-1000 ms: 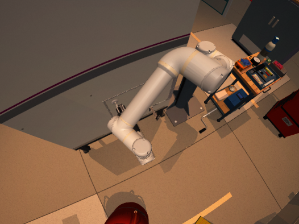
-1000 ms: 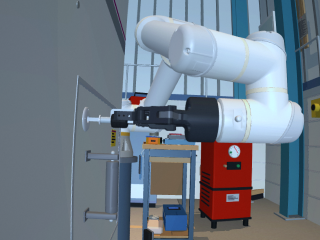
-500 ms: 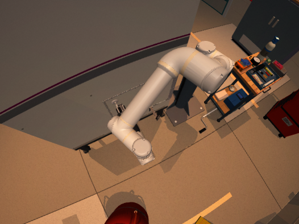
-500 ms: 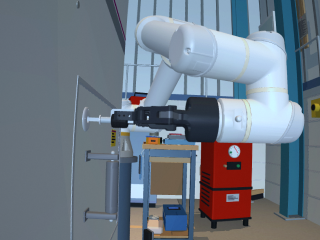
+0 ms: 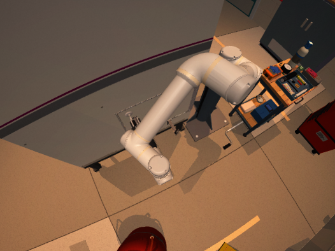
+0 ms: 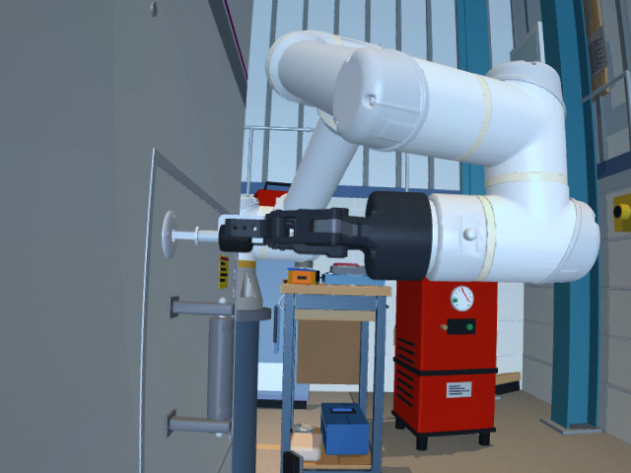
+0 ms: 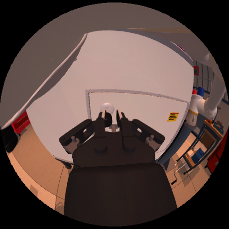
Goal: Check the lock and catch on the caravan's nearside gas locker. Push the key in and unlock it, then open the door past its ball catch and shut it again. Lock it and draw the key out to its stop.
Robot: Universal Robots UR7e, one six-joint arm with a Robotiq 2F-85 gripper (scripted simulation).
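Note:
My gripper (image 6: 235, 236) (image 7: 111, 119) (image 5: 135, 121) points straight at the caravan's side wall. Its fingers are open at the head of the white key (image 6: 204, 236). The key's shaft sticks out of the round white lock plate (image 6: 168, 234) (image 7: 106, 107) (image 5: 128, 114) on the gas locker door (image 6: 186, 315) (image 7: 139, 114). The door lies flush in its frame. A grey bar handle (image 6: 220, 366) stands upright on two brackets below the lock. A yellow warning label (image 7: 173, 117) sits on the door's far side.
Behind the work rises the grey caravan wall (image 5: 82, 63). A blue trolley (image 6: 334, 371) (image 5: 274, 95) with tools and a red cabinet (image 6: 451, 356) stand to the right. The arm's pedestal (image 5: 207, 118) is beside the door. A red gas cylinder (image 5: 143, 240) stands on the floor.

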